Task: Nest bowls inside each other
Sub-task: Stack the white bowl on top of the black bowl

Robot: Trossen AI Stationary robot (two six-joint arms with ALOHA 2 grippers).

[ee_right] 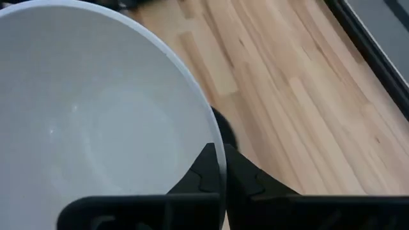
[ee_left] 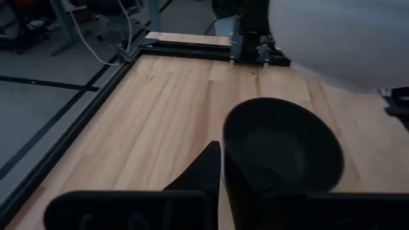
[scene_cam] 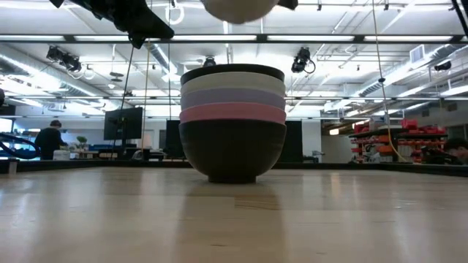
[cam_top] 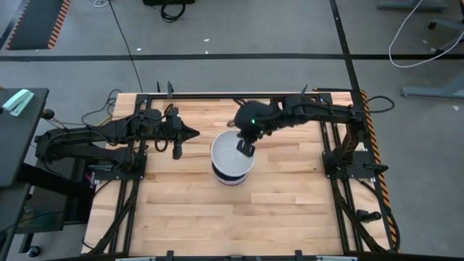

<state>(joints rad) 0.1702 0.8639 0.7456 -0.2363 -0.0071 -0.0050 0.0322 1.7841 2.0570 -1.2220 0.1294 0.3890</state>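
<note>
A stack of nested bowls [scene_cam: 232, 124] stands upright on its base mid-table: black at the bottom, then pink, lavender-blue and white, with a black one [ee_left: 281, 147] on top. My right gripper [cam_top: 247, 148] is shut on a second white bowl [cam_top: 228, 156] and hangs it right above the stack; only its underside [scene_cam: 238, 7] shows in the low view. My left gripper [cam_top: 181, 138] hovers above the table, left of the stack, fingers shut and pointing at it, touching nothing. My right gripper [ee_right: 222, 172] pinches the white bowl's rim [ee_right: 216, 153] on its far right side, one finger inside the bowl and one outside. The fingers slant down from the table's far right. The bowl is lifted clear above the stack, mouth up and roughly level.
Bare wooden tabletop [cam_top: 290, 210] lies all around the stack. Black metal frame rails [cam_top: 337, 156] run along the table's sides and far edge. Beyond the table a person [scene_cam: 50, 137] sits at a desk.
</note>
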